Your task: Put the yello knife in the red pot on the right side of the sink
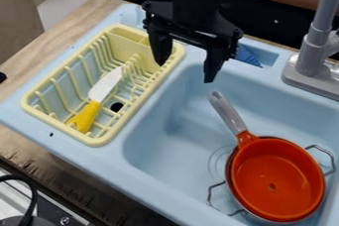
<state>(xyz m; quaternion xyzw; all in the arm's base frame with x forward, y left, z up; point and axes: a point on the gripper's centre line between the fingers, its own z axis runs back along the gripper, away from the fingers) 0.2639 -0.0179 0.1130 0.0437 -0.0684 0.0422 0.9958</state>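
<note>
One knife [104, 86] lies in the one pale yellow rack [99, 140], left of the basin in view. Its handle is bright yellow, its blade whitish and broad; the handle lies toward the view's lower left, the blade slanting toward the upper right. There is one red pot [273, 173], with one grey handle, in the one light blue sink [165, 163]; two wire handles [330, 156] stick out beneath it. The one end effector [185, 73] hangs above the sink's edge, fingers wide apart, holding nothing.
</note>
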